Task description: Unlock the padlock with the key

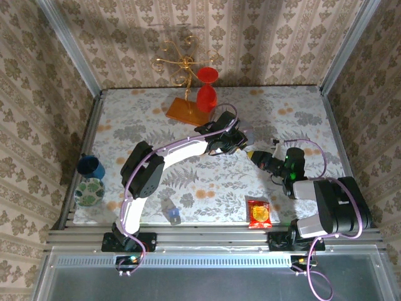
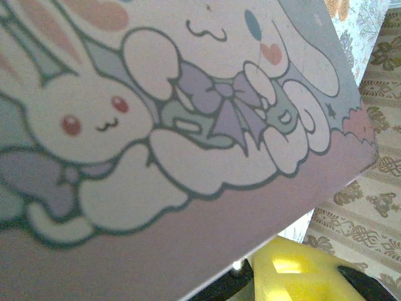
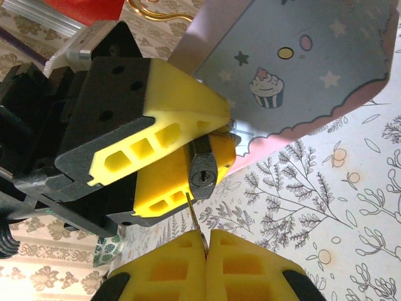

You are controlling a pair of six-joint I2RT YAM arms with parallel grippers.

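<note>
2 grips | left gripper (image 3: 213, 143) pinches padlock (image 3: 203, 170) | right gripper (image 3: 207, 251) pinches key (image 3: 193, 216) | tip at padlock's lower edge

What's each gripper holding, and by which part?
Left gripper holds the padlock by its body; right gripper holds the key by its hidden end.

The left arm (image 1: 182, 150) and right arm (image 1: 310, 188) are white with black joints and lilac cables (image 1: 175, 143). The left tool (image 3: 210, 150) and right tool (image 3: 207, 248) have cellular yellow fingers (image 3: 156, 147).
</note>
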